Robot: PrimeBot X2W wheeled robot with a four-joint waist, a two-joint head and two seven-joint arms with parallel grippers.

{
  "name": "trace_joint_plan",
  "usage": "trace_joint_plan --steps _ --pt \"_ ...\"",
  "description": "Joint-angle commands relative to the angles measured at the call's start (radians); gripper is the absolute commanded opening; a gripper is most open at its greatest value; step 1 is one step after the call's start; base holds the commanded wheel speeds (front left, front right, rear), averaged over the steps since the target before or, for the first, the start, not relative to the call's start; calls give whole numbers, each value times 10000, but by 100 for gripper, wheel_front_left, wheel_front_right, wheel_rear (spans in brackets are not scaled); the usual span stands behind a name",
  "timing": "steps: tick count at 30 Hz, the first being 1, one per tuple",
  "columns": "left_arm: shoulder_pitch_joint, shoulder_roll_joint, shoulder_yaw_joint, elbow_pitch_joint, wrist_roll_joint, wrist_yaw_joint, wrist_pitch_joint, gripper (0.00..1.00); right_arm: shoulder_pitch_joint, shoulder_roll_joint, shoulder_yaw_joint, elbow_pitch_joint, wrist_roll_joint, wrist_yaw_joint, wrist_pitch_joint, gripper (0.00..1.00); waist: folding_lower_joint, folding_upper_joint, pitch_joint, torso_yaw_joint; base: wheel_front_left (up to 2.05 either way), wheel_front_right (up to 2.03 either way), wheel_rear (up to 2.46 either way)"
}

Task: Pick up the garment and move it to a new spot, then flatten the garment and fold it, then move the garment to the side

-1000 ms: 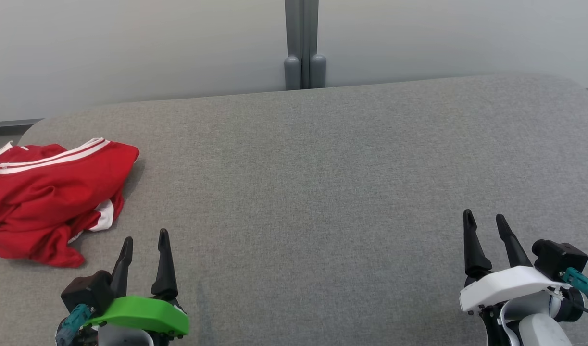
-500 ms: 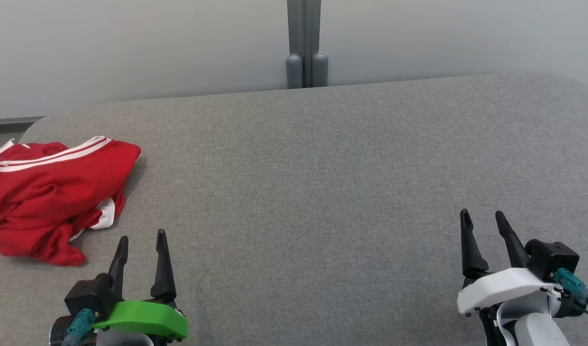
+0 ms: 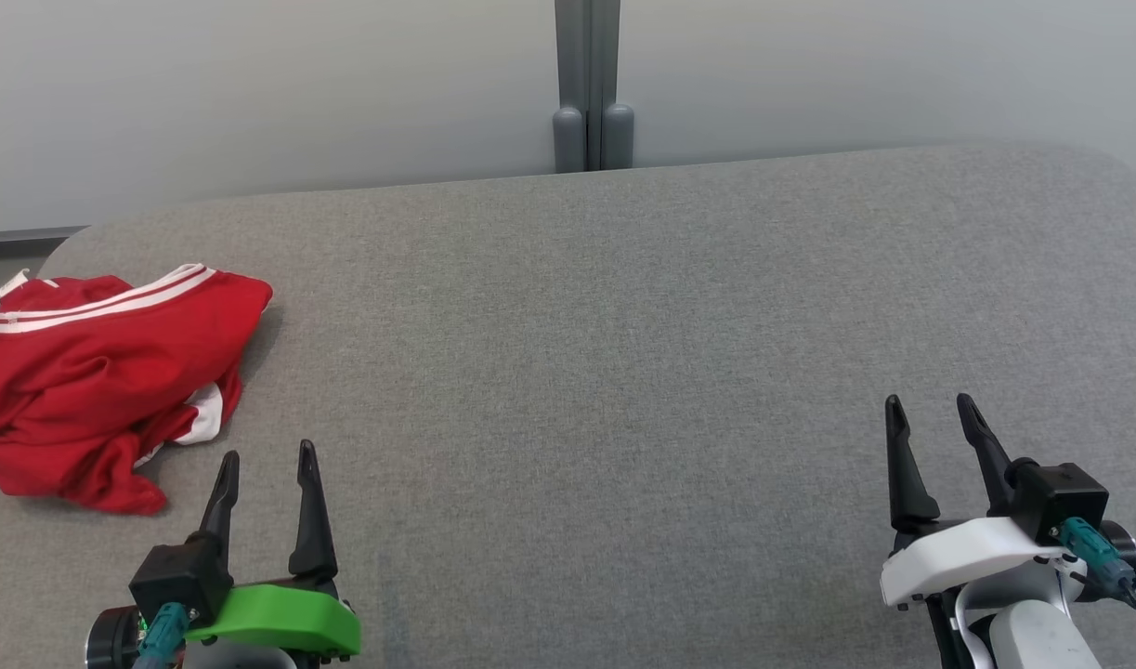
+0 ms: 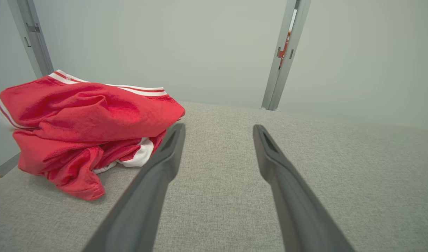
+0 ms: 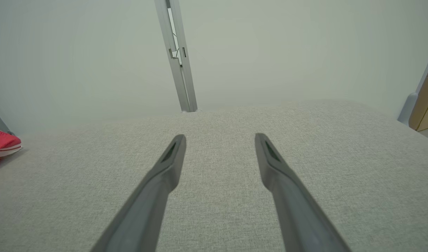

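**Grippers crept a little left, garment not moved**

Both grippers shifted slightly leftward against the earlier head frames, wrists sitting a bit higher. The camera also nudged, so this is a small change at most. The garment heap kept its shape and spot.

Head view: the garment (image 3: pixel 94 372), red with white stripes, lay crumpled at the far left of the grey padded surface (image 3: pixel 577 372), partly cut by the frame edge. The heap ran wider side to side than front to back. It sat ahead and to the left of the left gripper (image 3: pixel 267 451), near but not touching. The right gripper (image 3: pixel 929 400) was well apart from it, so the left arm was clearly nearer. Both had fingers spread and empty, touching nothing.

Left wrist view: the left gripper (image 4: pixel 219 126) had its jaws wide with bare fabric surface between them. The garment (image 4: pixel 84 122) sat left of the left finger, off the jaw line. Judged: a leftward swing is needed before any grab.

Right wrist view: the right gripper (image 5: pixel 220 135) was spread and holding nothing. A sliver of the garment (image 5: pixel 0 145) showed at the far left edge.
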Motion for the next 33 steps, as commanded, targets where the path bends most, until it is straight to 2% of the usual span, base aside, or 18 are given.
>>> trace_joint_plan --steps 1,11,24,28,33 --pt "90 4 35 -72 157 38 -97 100 -36 -47 34 -77 -219 2 -100 100 0 0 -5 1 0 0 0" --pt "196 -40 -100 -58 696 10 -281 100 76 -53 109 -3 -834 2 -272 100 0 0 -59 34 0 0 0" --pt "178 -87 -110 -45 482 7 -256 100 120 -52 95 24 -702 2 -263 100 0 0 -53 131 0 0 0" --pt "88 -87 -179 12 550 -11 -254 100 116 -47 138 31 -811 2 -263 100 0 0 -24 510 0 0 0" --pt "64 -69 -134 68 564 14 -254 100 167 -47 204 30 -812 2 -261 100 0 0 -70 1417 0 0 0"
